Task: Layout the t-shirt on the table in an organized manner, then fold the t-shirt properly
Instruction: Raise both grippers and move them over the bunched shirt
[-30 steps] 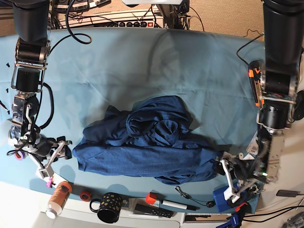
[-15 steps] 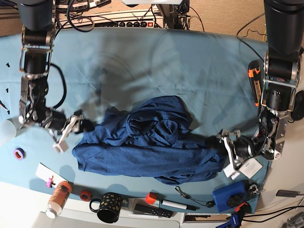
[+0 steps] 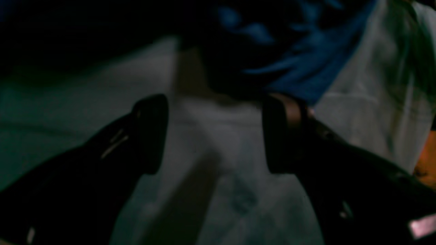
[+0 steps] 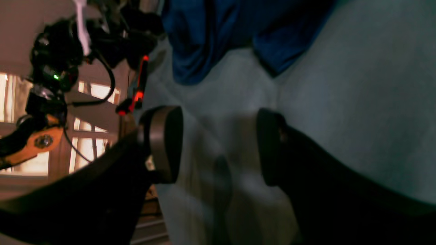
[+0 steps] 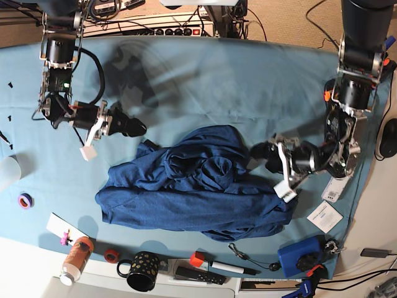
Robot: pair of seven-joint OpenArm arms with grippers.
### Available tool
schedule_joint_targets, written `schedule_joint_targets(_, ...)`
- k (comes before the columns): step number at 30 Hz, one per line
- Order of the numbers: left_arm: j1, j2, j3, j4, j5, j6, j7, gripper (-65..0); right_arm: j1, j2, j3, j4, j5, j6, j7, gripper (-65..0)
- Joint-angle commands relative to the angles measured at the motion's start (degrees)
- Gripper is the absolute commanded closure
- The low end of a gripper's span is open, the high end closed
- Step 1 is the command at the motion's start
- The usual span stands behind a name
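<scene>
The crumpled dark navy-blue heathered fabric t-shirt [image 5: 195,186] lies bunched in a heap near the front middle of the wide bench covered in smooth light teal-blue cloth [image 5: 248,81], with no sleeve or hem clearly laid out, so the main risk is that either gripper closes on several stacked layers at once; lifting such a pinch would probably drag the whole bundle rather than spread it. A second risk is catching the teal bench cover along with the shirt, though both grippers sit well above it now. A row of small clutter along the bench's front edge, including a black polka-dot mug [image 5: 141,270], could be swept if the shirt is pulled forward. The left gripper [image 5: 271,159] reaches in at a slant from that arm's side, its jaws apart and empty, just beside the shirt's upper edge; its wrist view shows blue fabric just ahead of the open jaws. The right gripper [image 5: 127,123] is likewise reaching at a slant toward the heap, jaws apart, holding nothing, near the shirt's other upper corner but not touching it.
</scene>
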Motion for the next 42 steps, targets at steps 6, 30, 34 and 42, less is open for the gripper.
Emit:
schedule_joint_targets(6,-0.5,-0.6,-0.5,5.7,-0.3,-0.3,-1.3,-41.0,-2.0,-3.2,3.0,0.5,0.6,-0.4,-0.4,-34.3)
schedule_joint_targets(30,-0.5,-0.2,-0.5,5.7,0.7,-0.3,-2.8,-41.0,-5.0,-12.9,18.1,37.7,-47.0,-17.6,19.9,-34.3)
schedule_joint_targets(34,-0.5,0.2,-0.5,5.7,0.8,-0.3,-3.1,-41.0,-6.4,-17.4,18.0,37.3,-48.2,-19.4,19.9,-34.3)
schedule_joint_targets(42,-0.5,1.0,-0.5,5.7,0.9,-0.3,-3.0,-41.0,-6.9,-26.2,16.6,36.1,-51.3,-23.3,22.0,-34.3)
